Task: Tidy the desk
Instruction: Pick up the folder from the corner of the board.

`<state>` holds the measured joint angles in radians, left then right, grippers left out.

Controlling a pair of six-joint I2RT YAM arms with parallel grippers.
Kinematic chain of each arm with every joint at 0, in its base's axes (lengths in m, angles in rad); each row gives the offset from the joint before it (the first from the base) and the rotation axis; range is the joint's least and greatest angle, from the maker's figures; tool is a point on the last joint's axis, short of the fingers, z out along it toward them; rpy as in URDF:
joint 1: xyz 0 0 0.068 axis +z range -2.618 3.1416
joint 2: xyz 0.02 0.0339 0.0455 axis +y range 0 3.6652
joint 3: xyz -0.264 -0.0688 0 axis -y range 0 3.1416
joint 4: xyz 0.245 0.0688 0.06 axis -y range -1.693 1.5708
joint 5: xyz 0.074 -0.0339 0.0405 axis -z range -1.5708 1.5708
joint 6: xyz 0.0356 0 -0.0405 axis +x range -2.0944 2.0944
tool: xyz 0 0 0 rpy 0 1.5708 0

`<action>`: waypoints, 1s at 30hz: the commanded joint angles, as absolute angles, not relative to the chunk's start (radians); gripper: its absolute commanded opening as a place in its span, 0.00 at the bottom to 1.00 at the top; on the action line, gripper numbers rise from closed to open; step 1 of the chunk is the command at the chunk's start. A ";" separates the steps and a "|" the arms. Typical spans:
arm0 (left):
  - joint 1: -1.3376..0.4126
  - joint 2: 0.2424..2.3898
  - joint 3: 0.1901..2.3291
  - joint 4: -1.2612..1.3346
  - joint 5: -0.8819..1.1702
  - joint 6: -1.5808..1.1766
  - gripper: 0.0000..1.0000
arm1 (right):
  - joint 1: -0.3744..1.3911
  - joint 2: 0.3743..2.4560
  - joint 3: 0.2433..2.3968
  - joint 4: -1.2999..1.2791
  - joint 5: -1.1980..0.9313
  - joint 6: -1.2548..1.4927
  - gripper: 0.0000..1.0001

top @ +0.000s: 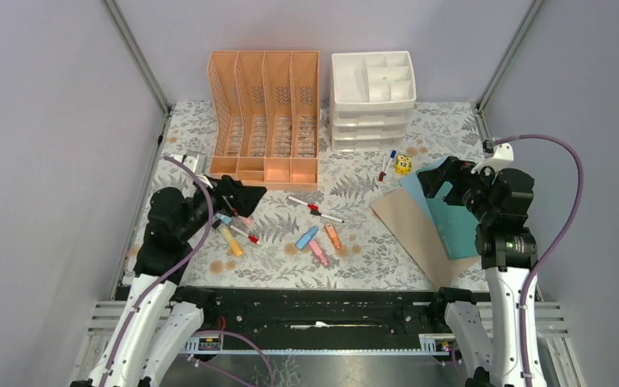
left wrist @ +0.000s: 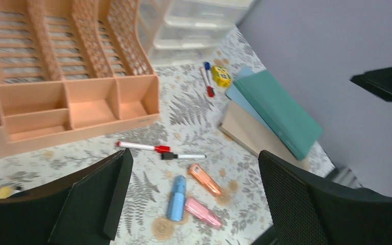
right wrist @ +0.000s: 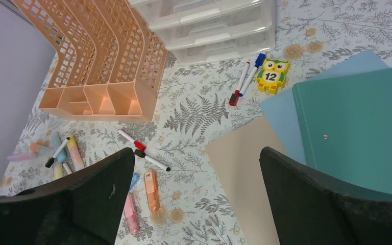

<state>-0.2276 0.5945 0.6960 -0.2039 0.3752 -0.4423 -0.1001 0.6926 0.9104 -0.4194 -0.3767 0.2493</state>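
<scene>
Top external view puts the desk [top: 355, 173] stretching away from the arm bases and lying beneath both grippers. Over its near left part hangs the left gripper [top: 242, 196], its jaws spread wide with nothing between them. A yellow highlighter [top: 230, 240] lies on the cloth just beside it. Near the front centre lie a blue highlighter [top: 306, 238], a pink highlighter [top: 319, 252] and an orange highlighter [top: 333, 236]. A red-capped marker [top: 302, 201] and a black-capped marker [top: 328, 216] lie a little beyond them.

On the right side, the right gripper [top: 442, 181] hangs above a fanned stack made up of a tan sheet [top: 407, 226], a pale blue sheet [top: 415, 177] and a teal folder [top: 455, 238]. Its jaws are likewise fully apart and empty. Farther back, a yellow owl figure [top: 403, 164] and a pair of markers [top: 387, 164] rest on the cloth. At the far edge stand the peach file rack [top: 266, 121] and, to its right, the white drawer unit [top: 371, 97].
</scene>
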 commanded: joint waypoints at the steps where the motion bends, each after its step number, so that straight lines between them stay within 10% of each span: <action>1: -0.230 0.635 0.648 -0.064 0.573 -0.550 0.99 | -0.100 0.685 0.898 -0.359 -0.374 0.270 1.00; 17: -0.583 0.739 0.543 0.093 0.352 -0.629 0.99 | -0.100 0.670 0.772 -0.317 -0.897 -0.237 1.00; 30: -0.898 1.066 0.639 0.193 0.018 -0.553 0.99 | -0.100 0.811 0.791 -0.471 -0.732 -0.355 1.00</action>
